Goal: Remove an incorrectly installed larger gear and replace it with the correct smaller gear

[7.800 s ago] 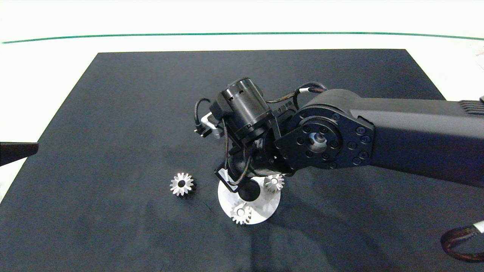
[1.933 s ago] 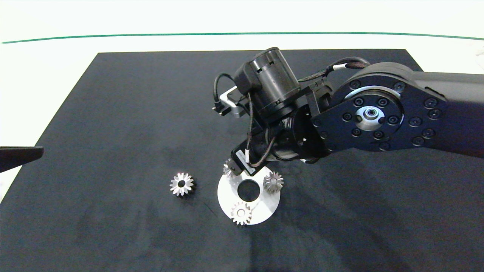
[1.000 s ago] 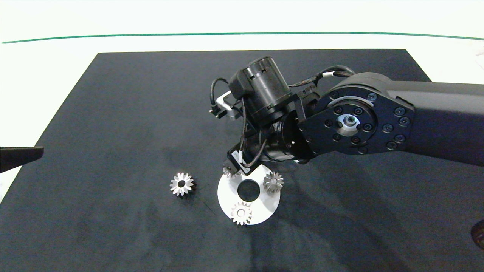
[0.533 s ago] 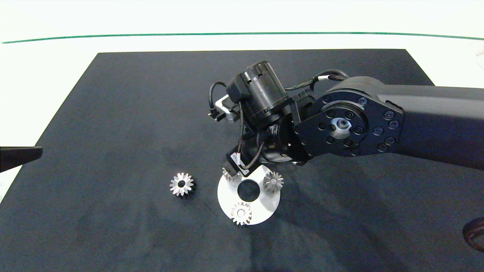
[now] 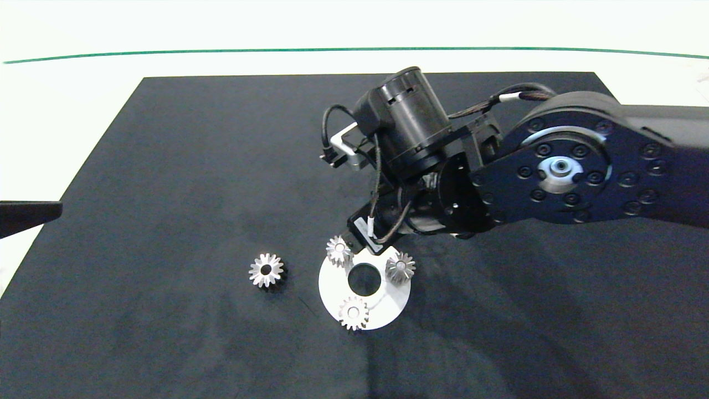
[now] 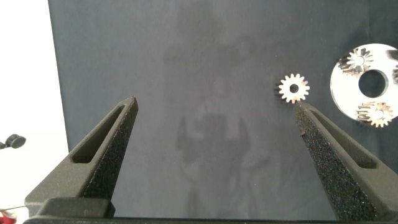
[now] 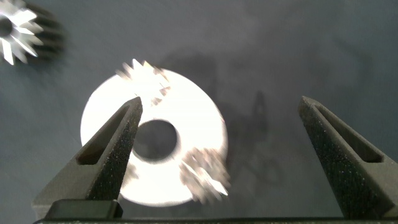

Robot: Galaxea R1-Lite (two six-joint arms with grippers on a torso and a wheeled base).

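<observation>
A black mat (image 5: 183, 166) covers most of a white table (image 5: 66, 88). A thin green line (image 5: 221, 51) runs across the table just beyond the mat's far edge. On the mat, near its front edge, lies a white disc (image 5: 388, 307) with a round centre hole. Three silver gears (image 5: 400, 267) (image 5: 353, 313) sit on the disc's rim, apart from each other.
</observation>
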